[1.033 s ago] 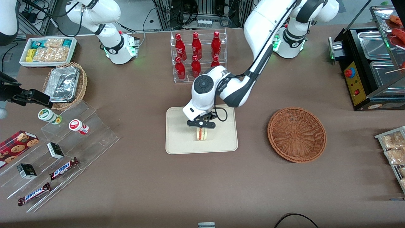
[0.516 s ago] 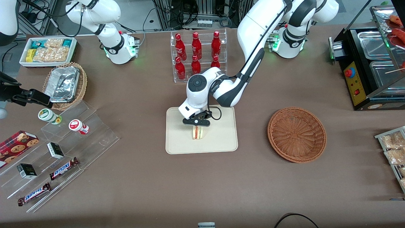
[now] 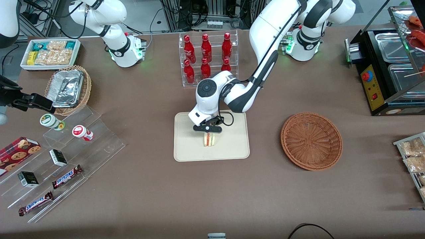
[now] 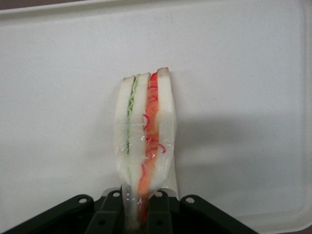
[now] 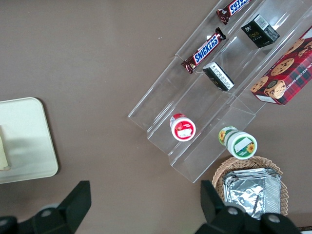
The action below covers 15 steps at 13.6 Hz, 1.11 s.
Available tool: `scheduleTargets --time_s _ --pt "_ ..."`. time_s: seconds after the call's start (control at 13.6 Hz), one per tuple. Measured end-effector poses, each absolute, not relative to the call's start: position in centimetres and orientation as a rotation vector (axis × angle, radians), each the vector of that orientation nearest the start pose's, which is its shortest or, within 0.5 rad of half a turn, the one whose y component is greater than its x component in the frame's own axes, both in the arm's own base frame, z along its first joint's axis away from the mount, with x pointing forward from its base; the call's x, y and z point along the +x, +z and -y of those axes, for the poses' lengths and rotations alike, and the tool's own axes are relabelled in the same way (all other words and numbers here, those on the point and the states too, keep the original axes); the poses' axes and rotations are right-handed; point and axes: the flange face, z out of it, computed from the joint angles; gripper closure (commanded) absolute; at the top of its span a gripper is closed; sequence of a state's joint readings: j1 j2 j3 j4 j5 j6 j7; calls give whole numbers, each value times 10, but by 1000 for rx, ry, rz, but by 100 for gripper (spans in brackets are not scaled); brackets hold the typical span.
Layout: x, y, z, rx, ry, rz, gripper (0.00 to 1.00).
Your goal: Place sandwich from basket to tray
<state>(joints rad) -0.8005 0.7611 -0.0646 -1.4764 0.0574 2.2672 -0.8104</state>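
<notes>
My left gripper (image 3: 208, 131) is over the middle of the cream tray (image 3: 189, 154), shut on the sandwich (image 3: 209, 139). The sandwich hangs from the fingers with its filling edge toward the front camera, right at the tray surface. In the left wrist view the sandwich (image 4: 145, 131) is a wrapped pale wedge with green, red and orange stripes, pinched at its narrow end between the black fingers (image 4: 162, 212), with the tray (image 4: 243, 73) under it. The reddish-brown woven basket (image 3: 311, 140) stands beside the tray, toward the working arm's end, with nothing in it.
A clear rack of red bottles (image 3: 207, 56) stands farther from the front camera than the tray. Clear stepped shelves (image 3: 66, 156) with snack bars, small boxes and cups lie toward the parked arm's end. A black food warmer (image 3: 388, 66) and a rack of packets (image 3: 413, 159) stand at the working arm's end.
The gripper carried the sandwich a little toward the parked arm's end and lower over the tray a second ago. In the last half second it has barely moved.
</notes>
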Motion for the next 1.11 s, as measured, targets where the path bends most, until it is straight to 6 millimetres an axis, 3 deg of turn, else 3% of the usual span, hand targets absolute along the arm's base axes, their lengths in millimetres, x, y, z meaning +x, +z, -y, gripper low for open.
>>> scheduleTargets --time_s 0.07,0.15,0.44,0.66,0.89,1.11 --pt "475 229 543 -3163 -34 -106 9" --pt "475 229 544 -3163 -34 -96 1" --pt "476 233 546 -3172 -44 -44 1" --pt "484 254 553 -3203 -90 -26 1" --pt "493 288 555 -3239 -156 29 1" --pt "515 346 536 -3272 -240 155 1"
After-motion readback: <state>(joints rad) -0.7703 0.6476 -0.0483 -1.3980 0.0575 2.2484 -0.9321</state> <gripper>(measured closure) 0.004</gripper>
